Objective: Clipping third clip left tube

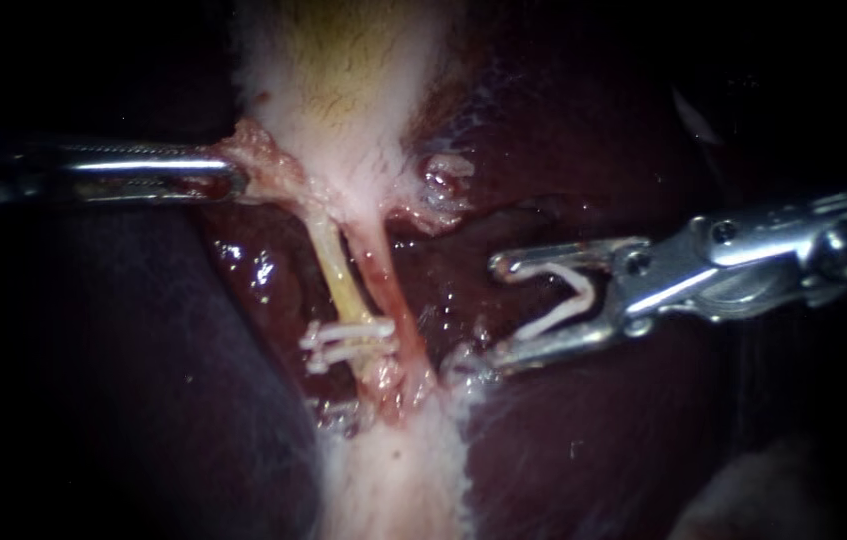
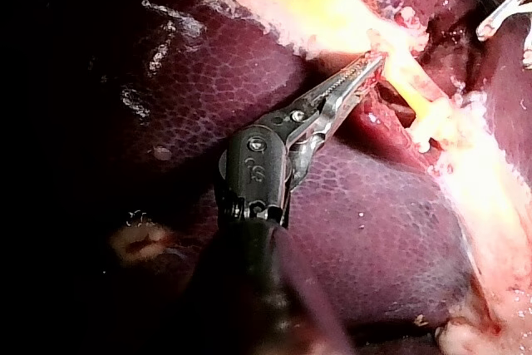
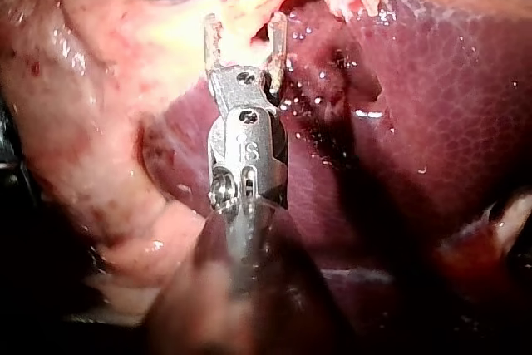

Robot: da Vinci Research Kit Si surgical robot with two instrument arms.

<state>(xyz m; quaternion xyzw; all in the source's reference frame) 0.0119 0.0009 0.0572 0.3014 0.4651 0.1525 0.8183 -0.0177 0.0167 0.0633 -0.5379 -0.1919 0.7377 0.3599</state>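
The left tube [image 1: 331, 268], thin and yellowish, runs down from the gallbladder [image 1: 348, 90] beside a pinker right tube [image 1: 390, 290]. Two white clips [image 1: 348, 340] sit across the left tube low down. My left instrument [image 1: 236, 178] has its jaws shut on ragged tissue at the gallbladder's neck, also seen in the left wrist view [image 2: 371, 68]. My right instrument [image 1: 483, 315] stands to the right of both tubes, apart from them. Its jaws stand wide, holding a white V-shaped clip [image 1: 565, 298] between them. In the right wrist view those jaws [image 3: 243, 31] point at pale tissue.
Dark red liver [image 1: 583, 440] lies on both sides of the tubes and under my right instrument. A pale band of tissue [image 1: 393, 470] continues below the clips. A torn tag of tissue [image 1: 443, 185] sits right of the gallbladder's neck.
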